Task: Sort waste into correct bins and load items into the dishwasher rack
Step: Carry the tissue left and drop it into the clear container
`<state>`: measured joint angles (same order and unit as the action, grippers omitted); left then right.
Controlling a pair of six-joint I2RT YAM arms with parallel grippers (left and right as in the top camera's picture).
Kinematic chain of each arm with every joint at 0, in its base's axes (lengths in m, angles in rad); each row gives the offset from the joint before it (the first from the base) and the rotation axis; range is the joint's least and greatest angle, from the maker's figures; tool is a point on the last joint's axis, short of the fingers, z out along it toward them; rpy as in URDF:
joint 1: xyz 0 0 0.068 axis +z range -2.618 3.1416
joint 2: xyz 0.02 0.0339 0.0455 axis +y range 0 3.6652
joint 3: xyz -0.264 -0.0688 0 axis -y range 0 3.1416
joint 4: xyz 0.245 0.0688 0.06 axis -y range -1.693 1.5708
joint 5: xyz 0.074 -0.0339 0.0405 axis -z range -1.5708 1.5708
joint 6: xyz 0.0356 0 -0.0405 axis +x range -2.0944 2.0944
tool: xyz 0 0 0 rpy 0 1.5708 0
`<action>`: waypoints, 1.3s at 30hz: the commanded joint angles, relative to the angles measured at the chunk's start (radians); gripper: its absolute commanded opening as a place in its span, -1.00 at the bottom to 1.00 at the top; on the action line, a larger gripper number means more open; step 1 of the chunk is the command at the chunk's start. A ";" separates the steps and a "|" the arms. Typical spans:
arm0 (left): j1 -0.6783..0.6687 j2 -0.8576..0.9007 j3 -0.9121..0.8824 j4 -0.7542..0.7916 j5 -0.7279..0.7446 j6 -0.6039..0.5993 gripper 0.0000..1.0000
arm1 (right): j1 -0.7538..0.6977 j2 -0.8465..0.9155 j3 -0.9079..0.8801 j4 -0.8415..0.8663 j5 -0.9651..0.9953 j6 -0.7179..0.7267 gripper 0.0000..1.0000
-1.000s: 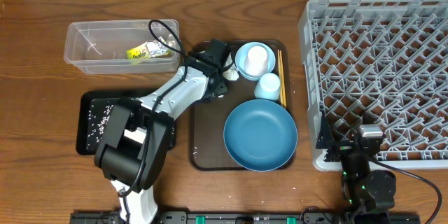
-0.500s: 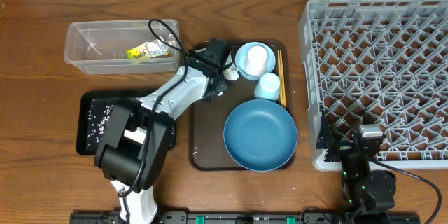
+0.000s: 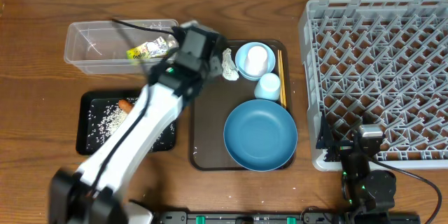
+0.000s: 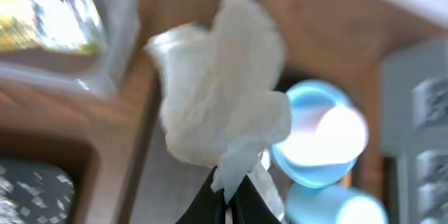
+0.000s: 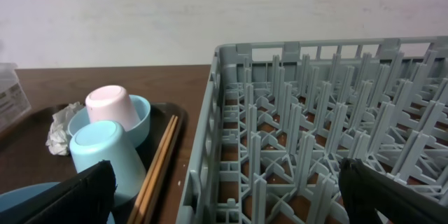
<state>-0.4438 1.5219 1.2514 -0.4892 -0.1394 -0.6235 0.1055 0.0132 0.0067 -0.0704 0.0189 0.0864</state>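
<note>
Plainly, the dishwasher rack (image 3: pixel 378 77), the biggest thing here, lies far to the right of the left gripper's jaws and plays no part in this step. The right gripper (image 5: pixel 238 196) hangs by its near corner, jaws spread wide and holding nothing. The brown serving tray (image 3: pixel 206 133) sits beneath the left jaws, with the large teal-blue bowl (image 3: pixel 260 135) on it to their near right. The clear tub (image 3: pixel 70 42), the yellow-green wrapper (image 3: pixel 150 49) inside it, lies just left of the jaws, and the black tray (image 3: pixel 80 122) of rice (image 3: pixel 105 119) lies back toward the arm's base. The left gripper (image 4: pixel 225 199) is pinched tight on a fold of the crumpled white tissue (image 4: pixel 224 98), seemingly raised off the serving tray. I judge the tub the fitting bin: carry the tissue well past its rim and lower it inside before releasing, since light paper may cling or drift.
</note>
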 commanded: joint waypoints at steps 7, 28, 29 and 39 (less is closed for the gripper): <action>0.143 -0.047 0.003 0.051 -0.218 0.006 -0.86 | 0.025 0.000 -0.001 -0.003 0.000 -0.013 0.98; 0.431 0.215 0.003 0.205 -0.198 -0.128 0.37 | 0.025 0.000 -0.001 -0.003 0.000 -0.013 0.99; 0.431 0.207 0.003 0.203 -0.171 -0.113 0.46 | 0.025 0.000 -0.001 -0.004 0.000 -0.013 0.99; 0.403 -0.047 0.003 0.116 0.302 -0.065 0.54 | 0.025 0.000 -0.001 -0.004 0.000 -0.013 0.98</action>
<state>-0.0212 1.5669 1.2510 -0.3462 -0.0242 -0.7090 0.1055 0.0132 0.0071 -0.0704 0.0189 0.0864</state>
